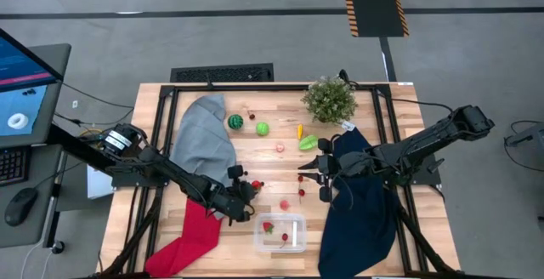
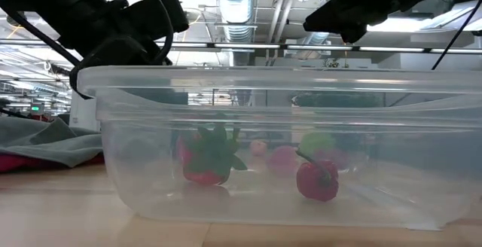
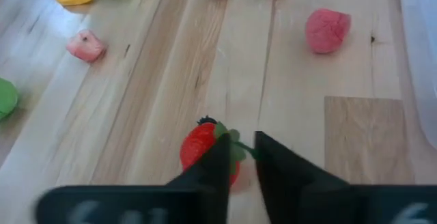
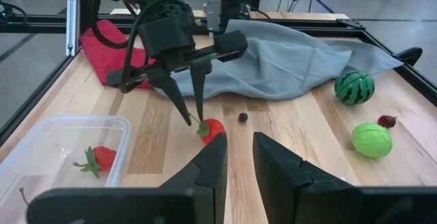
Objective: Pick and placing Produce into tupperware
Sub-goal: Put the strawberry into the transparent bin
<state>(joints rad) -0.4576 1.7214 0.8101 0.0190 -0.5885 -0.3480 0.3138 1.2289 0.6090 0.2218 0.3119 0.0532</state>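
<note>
Left gripper point(image 4: 193, 120) pinches the green leafy stem of a glossy red strawberry point(image 4: 212, 130) on the pale wood-plank table point(image 4: 300, 125), beside the clear plastic tupperware point(image 1: 280, 233) holding 2 red pieces. Right gripper point(image 1: 312, 171) hovers near, fingers slightly apart.

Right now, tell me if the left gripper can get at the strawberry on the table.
Probably yes: the left gripper has its fingertips pinched at the leafy top of the strawberry, with the green stem between them.
</note>
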